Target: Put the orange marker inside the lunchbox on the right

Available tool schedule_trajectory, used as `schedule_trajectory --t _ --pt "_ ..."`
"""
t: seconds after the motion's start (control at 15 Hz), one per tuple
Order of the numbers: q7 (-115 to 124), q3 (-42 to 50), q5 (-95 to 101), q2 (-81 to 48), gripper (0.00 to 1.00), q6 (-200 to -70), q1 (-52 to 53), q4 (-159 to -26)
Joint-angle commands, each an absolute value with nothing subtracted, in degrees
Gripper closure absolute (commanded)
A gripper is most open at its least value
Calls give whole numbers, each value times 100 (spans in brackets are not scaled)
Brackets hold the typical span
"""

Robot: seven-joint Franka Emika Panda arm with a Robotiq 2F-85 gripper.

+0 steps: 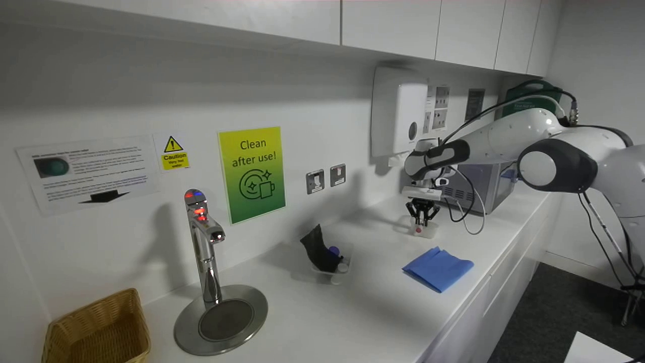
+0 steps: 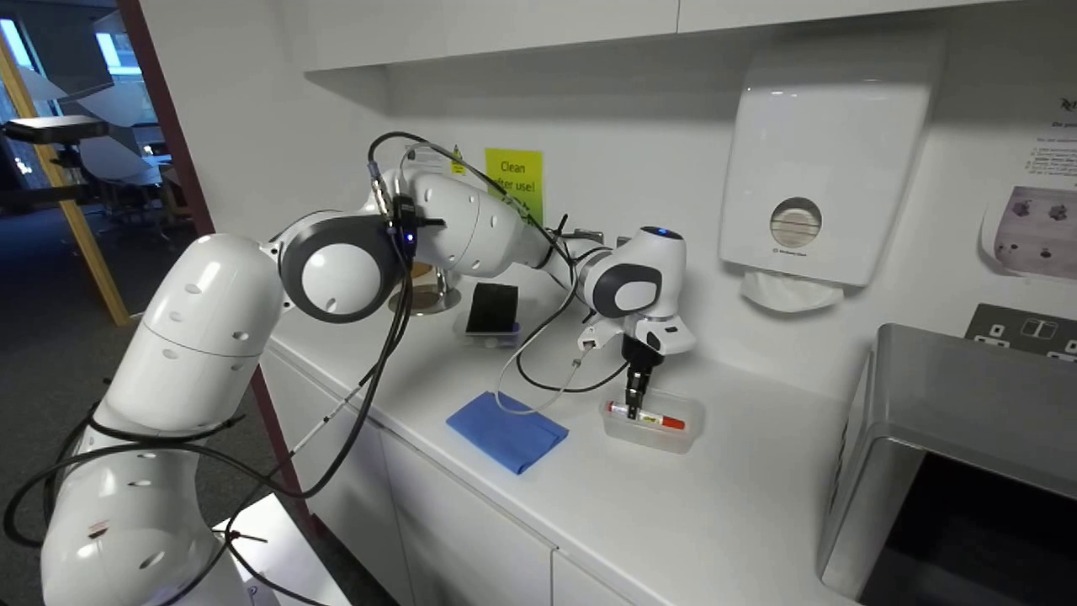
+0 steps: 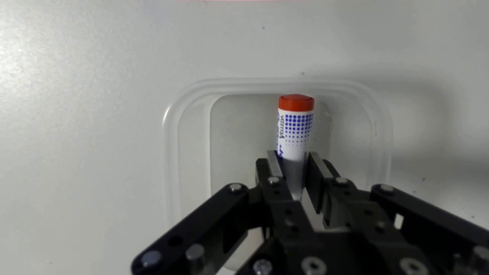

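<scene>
Robot arm (image 2: 126,404) stands nearest in an exterior view, off the front edge of the counter (image 2: 732,488), and bends in over that edge. A grey microwave (image 2: 968,396) stands toward the near end of the counter, its dark opening facing the front edge. Next along, between the front and back edges, sits a clear lunchbox (image 2: 648,439). Over it the gripper (image 3: 294,164) points down, its fingers clamped on the white barrel of the orange marker (image 3: 296,128). The marker lies within the lunchbox's outline, roughly in line with the back edge, its orange cap toward the microwave; whether it touches the bottom cannot be told. Nearer the front edge, apart from the lunchbox, is a folded blue cloth (image 2: 507,432). Farther along, toward the back edge, a second lunchbox (image 2: 471,339) holds a black object (image 2: 493,309) that rises above its rim. Beyond, a shiny tap (image 1: 205,262) stands close to the back edge, and a wicker basket (image 1: 101,322) sits in the far back corner.
</scene>
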State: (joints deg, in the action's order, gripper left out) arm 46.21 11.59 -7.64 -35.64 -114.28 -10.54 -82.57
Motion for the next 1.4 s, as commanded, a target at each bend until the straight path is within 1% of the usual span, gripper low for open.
schedule_trajectory --t 0.0,1.0,1.13,1.2,1.27,1.33 --pt "4621 1156 -871 -3624 94 -11121 -1109 -8014" --pt "4653 1149 -911 -3713 94 -11150 -1097 -8065" --pt "4668 1151 -915 -3715 52 -11144 -1098 -8059" --pt "4670 1151 -917 -3715 49 -11142 -1099 -8057" --pt "4676 1153 -918 -3712 48 -11144 -1098 -8059" --pt "4694 1162 -911 -3708 42 -11150 -1091 -8062"
